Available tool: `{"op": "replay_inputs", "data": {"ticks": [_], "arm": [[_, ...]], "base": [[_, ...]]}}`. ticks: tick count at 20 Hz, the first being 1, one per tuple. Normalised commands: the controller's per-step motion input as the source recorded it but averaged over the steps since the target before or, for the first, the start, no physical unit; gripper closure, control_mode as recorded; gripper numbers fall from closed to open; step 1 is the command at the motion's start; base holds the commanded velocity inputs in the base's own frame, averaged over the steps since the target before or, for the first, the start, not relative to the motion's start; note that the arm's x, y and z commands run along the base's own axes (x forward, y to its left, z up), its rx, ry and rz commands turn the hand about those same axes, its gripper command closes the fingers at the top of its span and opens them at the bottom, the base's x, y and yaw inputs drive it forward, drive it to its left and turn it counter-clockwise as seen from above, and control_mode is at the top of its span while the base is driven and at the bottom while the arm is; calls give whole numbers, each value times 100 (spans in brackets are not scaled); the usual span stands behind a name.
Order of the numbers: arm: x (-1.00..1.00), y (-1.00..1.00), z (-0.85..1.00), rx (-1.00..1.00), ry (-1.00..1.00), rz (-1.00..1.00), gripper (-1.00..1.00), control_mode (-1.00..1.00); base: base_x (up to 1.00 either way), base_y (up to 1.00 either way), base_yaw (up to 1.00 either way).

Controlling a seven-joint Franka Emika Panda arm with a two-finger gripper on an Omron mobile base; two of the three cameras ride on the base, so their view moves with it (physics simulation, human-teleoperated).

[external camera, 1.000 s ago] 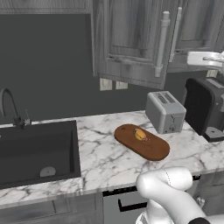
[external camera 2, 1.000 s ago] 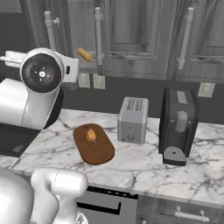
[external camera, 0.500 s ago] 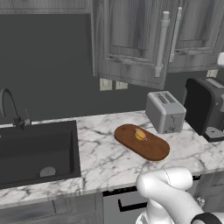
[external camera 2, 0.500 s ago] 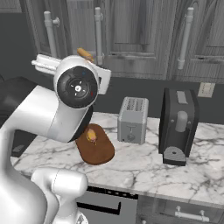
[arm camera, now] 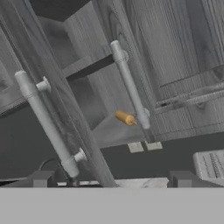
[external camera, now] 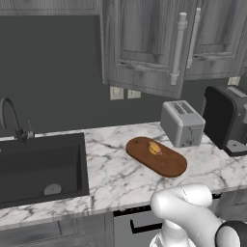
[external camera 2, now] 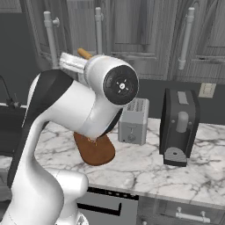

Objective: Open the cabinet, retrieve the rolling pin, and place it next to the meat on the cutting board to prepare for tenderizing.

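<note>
The grey wood-grain cabinet [external camera: 144,48] hangs over the counter, its pale bar handles [arm camera: 129,89] close in front of my hand. The rolling pin [arm camera: 124,118] shows as an orange end poking out beside a door edge, below a dark gap; that same end [external camera 2: 84,53] sticks up behind my arm. My gripper [arm camera: 111,181] is open and empty, facing the doors just short of them. The meat [external camera: 154,148] lies on the reddish-brown cutting board [external camera: 157,157], which my arm partly covers in the right base view [external camera 2: 94,151].
A silver toaster [external camera: 182,123] stands right behind the board, and a black coffee machine [external camera: 224,118] to its right. A dark sink [external camera: 41,166] with a faucet takes up the counter's left. My arm's forearm [external camera 2: 118,83] looms over the board.
My arm has swung across the right base view from the left edge to the centre, and the hand has left the right edge of the left base view. The gripper stays open.
</note>
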Motion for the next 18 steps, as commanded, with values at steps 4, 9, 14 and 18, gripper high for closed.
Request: {"op": "replay_inputs", "data": {"ticks": [4,9,14,18], "arm": [[68,1,-1,8,3,6,-100,-100],[75,8,-5,7,5,5,-100,-100],[73,17,-10,5,6,5,-100,-100],[71,20,-11,0,6,4,-100,-100]], "base": [[0,0,0],[0,0,0],[0,0,0],[0,0,0]]}}
